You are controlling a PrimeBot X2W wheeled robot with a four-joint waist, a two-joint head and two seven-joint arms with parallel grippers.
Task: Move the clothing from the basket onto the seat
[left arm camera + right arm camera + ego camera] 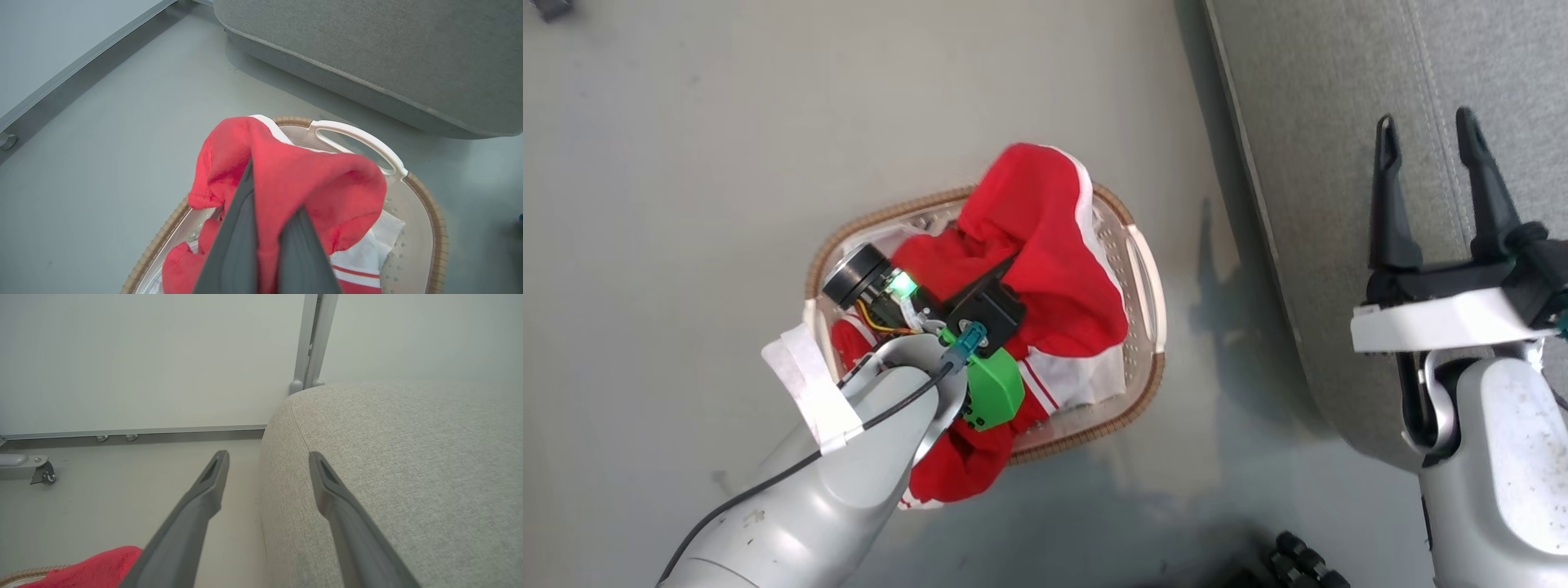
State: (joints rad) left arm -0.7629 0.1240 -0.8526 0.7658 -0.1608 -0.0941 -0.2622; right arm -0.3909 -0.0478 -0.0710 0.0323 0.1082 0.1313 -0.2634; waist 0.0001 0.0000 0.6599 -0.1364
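Two left fingers (pixel 241 228) clamped on clothing (pixel 310 179) over basket (pixel 437 228), right fingers (pixel 204 498) apart at seat (pixel 408 457) edge

The clothing (pixel 318 179) hides the left gripper (pixel 276 185) tips and the pinch itself. The seat (pixel 1339 163) runs off the frame edges. Dark object (pixel 1298 563), cut by the head view's bottom edge: unidentifiable.

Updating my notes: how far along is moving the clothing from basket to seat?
Grasp looks done: the left gripper is shut on a fold of the clothing. In hand: the lift, since it lies mostly in the basket. Left: carrying it onto the seat, where the open right gripper hovers.
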